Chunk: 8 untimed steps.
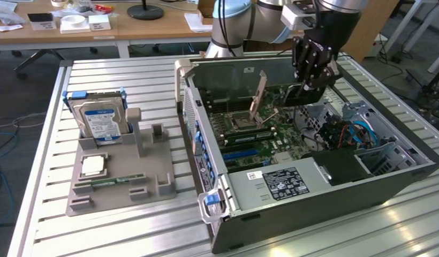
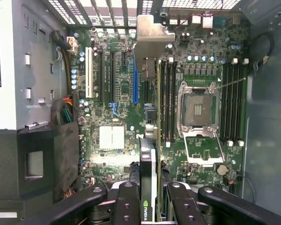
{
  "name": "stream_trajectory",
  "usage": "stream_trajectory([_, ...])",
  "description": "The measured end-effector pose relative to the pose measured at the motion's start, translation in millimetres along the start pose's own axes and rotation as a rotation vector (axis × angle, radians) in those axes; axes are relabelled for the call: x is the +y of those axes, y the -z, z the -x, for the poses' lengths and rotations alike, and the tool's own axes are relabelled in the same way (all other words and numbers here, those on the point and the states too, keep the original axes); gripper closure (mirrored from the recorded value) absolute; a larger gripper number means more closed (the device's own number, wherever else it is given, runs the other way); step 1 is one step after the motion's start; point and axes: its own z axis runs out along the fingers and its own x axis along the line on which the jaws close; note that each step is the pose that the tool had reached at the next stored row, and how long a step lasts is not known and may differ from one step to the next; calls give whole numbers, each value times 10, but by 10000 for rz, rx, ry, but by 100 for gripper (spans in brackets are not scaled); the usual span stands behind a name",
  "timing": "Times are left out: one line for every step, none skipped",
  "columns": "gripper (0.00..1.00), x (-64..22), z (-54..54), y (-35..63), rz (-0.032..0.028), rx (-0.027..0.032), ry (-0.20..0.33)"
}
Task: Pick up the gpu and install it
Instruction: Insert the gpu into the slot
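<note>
Motherboard point(image 2: 113, 101) lies directly below the pincer point(image 2: 153, 206), which pinches the gpu point(image 2: 147, 164) edge-on between its fingers, over the open computer case point(image 1: 312, 206).

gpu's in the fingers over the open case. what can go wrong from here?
1. The gpu, gripped edge-on by the fingers, looks offset from the blue slot toward the memory slots; it may miss.
2. The open CPU socket and its raised frame sit close beside it; the card could snag.
</note>
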Motion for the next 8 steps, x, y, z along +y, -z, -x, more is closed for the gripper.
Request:
stream_trajectory([73,1,-4,-2,-1,-4,0])
stream_trajectory([73,2,-6,-6,-1,-6,-1])
stream_trajectory([73,3,-7,-12,0,-7,1])
stream_trajectory([73,5,-8,-19,1,-7,1])
stream_trajectory([73,6,-8,-25,1,-8,2])
stream_trajectory([73,6,-8,-27,1,-8,3])
stream_trajectory([73,6,-8,-27,1,-7,2])
stream_trajectory([73,7,-8,-27,1,-7,1])
